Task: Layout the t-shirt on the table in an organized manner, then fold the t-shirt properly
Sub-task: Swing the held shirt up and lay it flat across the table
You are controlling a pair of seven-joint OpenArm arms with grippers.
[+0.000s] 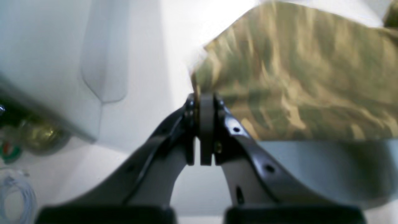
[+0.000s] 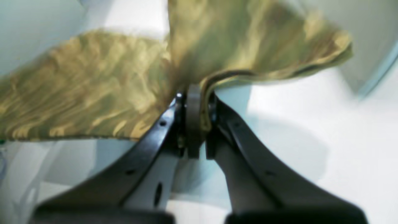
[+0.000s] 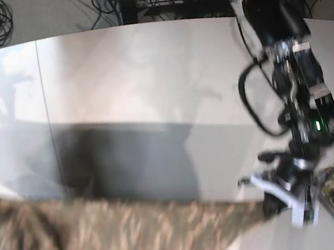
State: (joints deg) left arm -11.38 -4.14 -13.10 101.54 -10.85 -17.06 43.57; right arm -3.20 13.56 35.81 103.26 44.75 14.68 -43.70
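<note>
While lifted clear above the table [image 3: 145,59], the t-shirt [image 3: 127,242] hangs stretched, blurred, shadow beneath. Left gripper [image 1: 203,124] clamped on shirt's edge; right gripper [image 2: 196,121] pinching shirt hem, both jaws closed tight on cloth.

I see left gripper [image 1: 203,130] jaws pressed together, pinching t-shirt [image 1: 298,77] edge | camouflage cloth spreads up and right, blurred | white table [image 1: 149,62] below | bottle [image 1: 40,135] at left edge

No readable text, labels or numbers anywhere; all three views too blurred, t-shirt [image 1: 298,71] shows camo print only.
</note>
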